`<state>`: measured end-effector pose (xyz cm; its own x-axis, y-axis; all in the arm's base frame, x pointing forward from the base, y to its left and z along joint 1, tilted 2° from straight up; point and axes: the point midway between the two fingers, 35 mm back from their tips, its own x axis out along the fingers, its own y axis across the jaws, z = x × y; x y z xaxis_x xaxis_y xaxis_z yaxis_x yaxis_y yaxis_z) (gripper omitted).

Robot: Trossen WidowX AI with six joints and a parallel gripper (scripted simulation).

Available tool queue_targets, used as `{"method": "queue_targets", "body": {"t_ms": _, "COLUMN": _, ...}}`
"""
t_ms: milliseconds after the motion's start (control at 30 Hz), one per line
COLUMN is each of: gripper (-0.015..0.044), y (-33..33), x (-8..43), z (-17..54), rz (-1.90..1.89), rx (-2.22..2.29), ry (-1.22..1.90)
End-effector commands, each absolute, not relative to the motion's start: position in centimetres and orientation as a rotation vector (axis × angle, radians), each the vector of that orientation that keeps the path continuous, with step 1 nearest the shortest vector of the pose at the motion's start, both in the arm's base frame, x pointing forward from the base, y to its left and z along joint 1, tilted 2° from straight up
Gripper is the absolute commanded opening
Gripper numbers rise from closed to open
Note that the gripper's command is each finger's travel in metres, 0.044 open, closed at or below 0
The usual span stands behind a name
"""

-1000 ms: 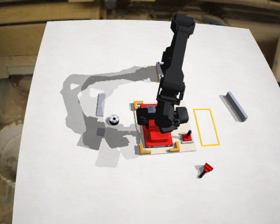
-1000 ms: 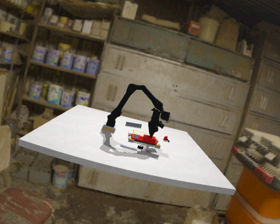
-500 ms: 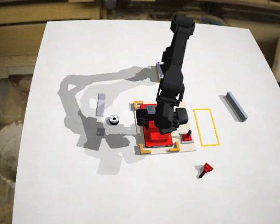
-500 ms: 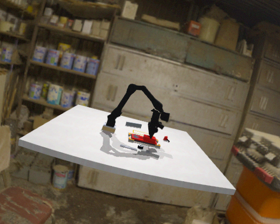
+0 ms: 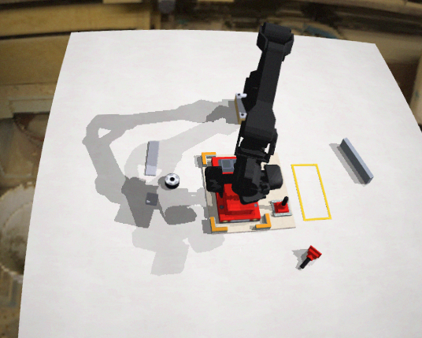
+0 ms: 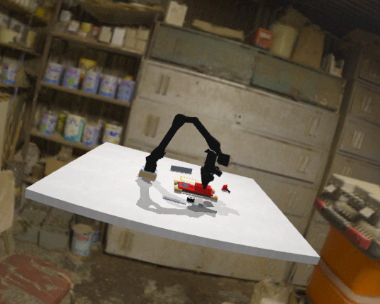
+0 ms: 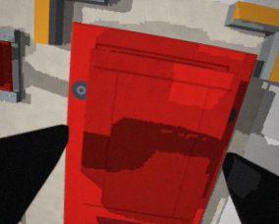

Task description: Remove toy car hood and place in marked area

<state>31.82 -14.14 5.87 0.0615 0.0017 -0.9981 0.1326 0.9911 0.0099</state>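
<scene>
The red hood [image 5: 238, 205] [image 7: 162, 98] is a raised block seated on the red toy car [image 5: 243, 217] [image 7: 73, 187], which lies between orange corner brackets on a beige board. My gripper [image 7: 147, 146] [image 6: 204, 187] is open and empty, pointing down over the hood. In the wrist view one black finger stands at each long side of the hood; whether they touch it or how high they are I cannot tell. The arm hides the fingertips in the top view. The marked area [image 5: 297, 192] is a yellow outline on the table, right of the board, with nothing in it.
A red piece with a black stick [image 5: 281, 207] sits in a grey holder on the board [image 5: 283, 224]. A similar red piece [image 5: 312, 253] [image 6: 225, 188] lies on the table. A wheel [image 5: 167, 182] and a light bar [image 5: 152, 158] lie left; a grey bar [image 5: 356, 161] lies right.
</scene>
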Motion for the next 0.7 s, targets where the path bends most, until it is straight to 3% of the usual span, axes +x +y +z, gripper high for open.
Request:
{"method": "queue_targets", "body": {"t_ms": 0, "gripper": 0.0440, "y": -14.18, "x": 31.77, "z": 5.60, "rz": -0.099, "rx": 0.103, "ry": 1.510}}
{"method": "queue_targets", "body": {"t_ms": 400, "gripper": 0.0440, "y": -14.18, "x": 31.79, "z": 5.00, "rz": -0.099, "rx": 0.103, "ry": 1.510}}
{"method": "queue_targets", "body": {"t_ms": 533, "gripper": 0.0335, "y": -14.14, "x": 31.84, "z": 5.22, "rz": -0.099, "rx": 0.108, "ry": 1.507}}
{"method": "queue_targets", "body": {"t_ms": 667, "gripper": 0.0308, "y": -14.14, "x": 31.84, "z": 5.22, "rz": -0.099, "rx": 0.108, "ry": 1.507}}
